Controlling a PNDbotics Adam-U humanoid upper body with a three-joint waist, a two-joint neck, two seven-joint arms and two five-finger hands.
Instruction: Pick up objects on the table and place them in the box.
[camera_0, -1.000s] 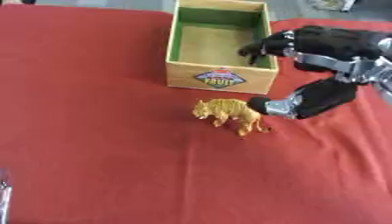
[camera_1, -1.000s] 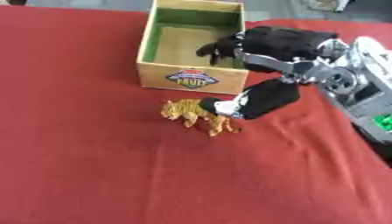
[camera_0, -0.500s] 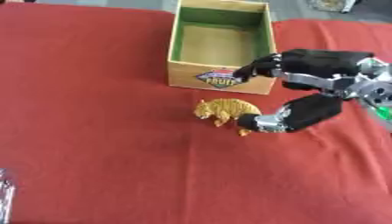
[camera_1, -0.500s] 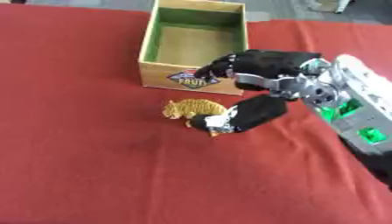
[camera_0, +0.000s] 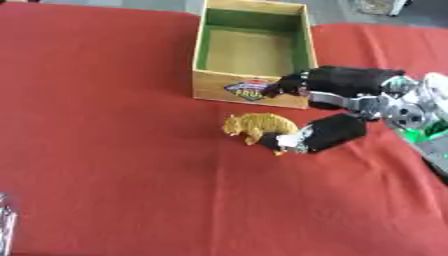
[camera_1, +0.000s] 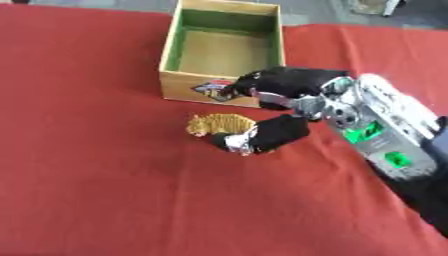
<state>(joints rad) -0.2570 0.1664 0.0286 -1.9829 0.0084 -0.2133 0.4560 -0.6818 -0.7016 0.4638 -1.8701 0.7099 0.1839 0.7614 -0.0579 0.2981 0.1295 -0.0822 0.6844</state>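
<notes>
I count one toy on my table and one box, nothing else loose on the cloth. At the near left edge a sliver of grey metal (camera_0: 5, 227) pokes in; I cannot tell what it is, and my left hand does not show in either eye.

The toy tiger (camera_0: 255, 126), golden yellow with faint stripes, stands on the red tablecloth (camera_0: 114, 150) in the middle of my view, head to the left. My right hand (camera_1: 278, 112) comes in from the right. The thumb (camera_1: 262, 136) lies low by the tiger's near flank, touching it or nearly so, and the black fingers (camera_1: 262, 86) arch above it toward the front wall of the box. The hand is spread around the toy rather than closed on it; I cannot see a pinch. The silver forearm behind carries small green lights.

Just beyond the tiger sits the wooden box (camera_0: 208, 55), open-topped, green on the inside walls with a bare wood floor and nothing in it. Its front face bears a dark diamond-shaped label with a word in pale letters that I cannot read, partly covered by my fingers.

The red cloth runs to the far edge, where a strip of grey floor shows.
</notes>
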